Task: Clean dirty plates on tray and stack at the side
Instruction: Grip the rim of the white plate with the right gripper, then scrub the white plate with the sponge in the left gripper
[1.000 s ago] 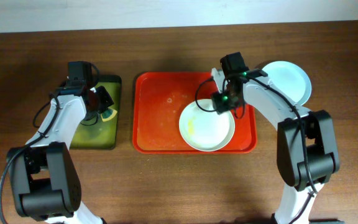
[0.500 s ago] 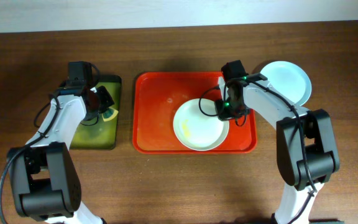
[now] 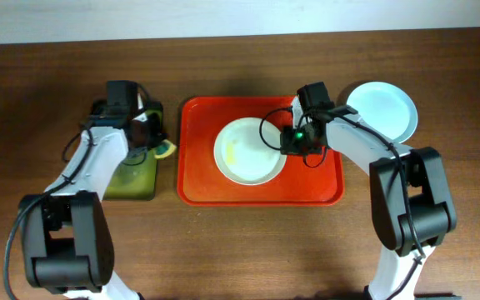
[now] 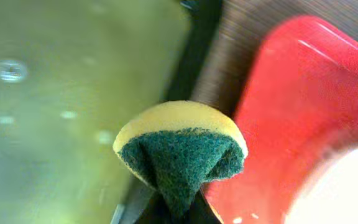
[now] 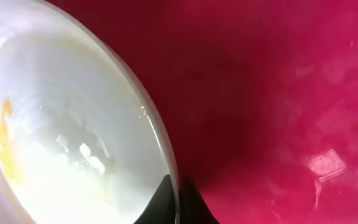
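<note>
A cream-white plate (image 3: 248,152) with a yellowish smear sits over the middle of the red tray (image 3: 198,179). My right gripper (image 3: 291,140) is shut on the plate's right rim; the right wrist view shows the rim (image 5: 157,134) pinched between my black fingers above the tray (image 5: 278,93). A pale mint-blue plate (image 3: 383,110) lies on the table to the right of the tray. My left gripper (image 3: 158,147) is shut on a yellow and green sponge (image 4: 180,149), held between the green tray and the red tray (image 4: 284,99). The third plate is out of view.
A dark green tray (image 3: 133,171) lies left of the red tray, its wet surface (image 4: 61,93) below the sponge. Bare brown table lies in front of both trays and along the back.
My right gripper has dragged the cream-white plate leftward and toward the tray's back. My left gripper has moved the sponge right toward the red tray.
</note>
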Motion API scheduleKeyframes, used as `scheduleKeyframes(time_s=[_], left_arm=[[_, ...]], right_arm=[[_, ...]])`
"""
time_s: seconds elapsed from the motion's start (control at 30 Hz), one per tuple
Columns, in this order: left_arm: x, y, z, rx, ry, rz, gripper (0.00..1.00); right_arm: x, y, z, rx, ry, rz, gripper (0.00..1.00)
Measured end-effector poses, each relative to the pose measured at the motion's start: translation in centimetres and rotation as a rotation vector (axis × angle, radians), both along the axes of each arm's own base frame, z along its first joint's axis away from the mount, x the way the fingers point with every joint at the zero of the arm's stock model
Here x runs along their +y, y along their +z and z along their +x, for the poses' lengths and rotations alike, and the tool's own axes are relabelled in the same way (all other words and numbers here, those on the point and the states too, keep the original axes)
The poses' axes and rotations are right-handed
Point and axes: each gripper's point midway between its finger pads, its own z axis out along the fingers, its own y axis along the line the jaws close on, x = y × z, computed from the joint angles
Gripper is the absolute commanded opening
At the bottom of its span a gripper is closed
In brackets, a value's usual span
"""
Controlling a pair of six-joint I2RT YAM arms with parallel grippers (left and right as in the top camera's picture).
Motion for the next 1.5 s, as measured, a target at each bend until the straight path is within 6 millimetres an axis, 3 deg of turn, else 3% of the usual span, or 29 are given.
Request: scheduleKeyframes(time_s=[0.07, 0.23, 0.37, 0.5, 0.67, 0.77, 0.83, 0.93, 1.03, 1.1, 1.2, 1.23, 1.37, 1.43, 1.5], left_arm=[[-2.8, 0.1, -0.2, -0.002, -0.071, -0.013, 0.00], [-14.7, 1.2, -1.6, -0.082, -0.353, -0.079, 0.00], [-18.8, 1.1, -3.3, -0.102, -0.447, -0.028, 0.00], [-18.1, 0.8, -2.9, -0.103, -0.424, 0.007, 0.00], [-17.5, -4.4, -3.4, 0.016, -0.363, 0.031, 0.00], [-16.2, -5.0, -2.9, 0.011, -0.322, 0.113, 0.00], [-14.1, -5.0, -2.7, 0.015, -0.274, 0.230, 0.00], [-9.4, -4.7, -2.4, 0.005, -0.186, 0.514, 0.00], [-8.4, -4.1, -2.4, -0.007, -0.177, 0.606, 0.00], [-9.0, -3.4, -2.0, -0.017, -0.182, 0.538, 0.02], [-11.7, 0.2, 0.1, -0.094, -0.200, 0.214, 0.01], [-12.5, 0.2, -0.2, -0.066, -0.226, 0.112, 0.00], [-15.6, -3.6, -3.0, 0.082, -0.379, -0.029, 0.00], [-15.5, -5.2, -3.7, 0.135, -0.387, -0.016, 0.00], [-14.3, -5.3, -3.8, 0.147, -0.367, 0.055, 0.00]], right_arm=[[0.6, 0.0, 0.0, 0.002, -0.012, 0.008, 0.04], [4.5, -0.1, -1.4, -0.020, 0.066, -0.024, 0.04], [5.4, -0.2, -1.8, -0.038, 0.087, -0.060, 0.04], [5.4, -0.2, -1.8, -0.036, 0.081, -0.058, 0.04], [5.4, -0.2, -1.8, -0.035, 0.077, -0.060, 0.04], [5.4, -0.2, -1.7, -0.037, 0.074, -0.059, 0.04], [5.4, -0.2, -1.7, -0.037, 0.074, -0.059, 0.04], [5.7, -0.2, -1.8, -0.040, 0.080, -0.054, 0.04], [6.2, -0.1, -2.0, -0.042, 0.092, -0.048, 0.04], [6.0, -0.2, -2.0, -0.040, 0.089, -0.055, 0.04], [6.0, -0.2, -2.0, -0.041, 0.090, -0.059, 0.04], [5.9, -0.2, -2.0, -0.041, 0.090, -0.059, 0.04], [5.9, -0.2, -2.0, -0.040, 0.090, -0.060, 0.04], [5.9, -0.2, -2.0, -0.038, 0.089, -0.063, 0.04], [5.8, -0.2, -2.0, -0.038, 0.089, -0.064, 0.04]])
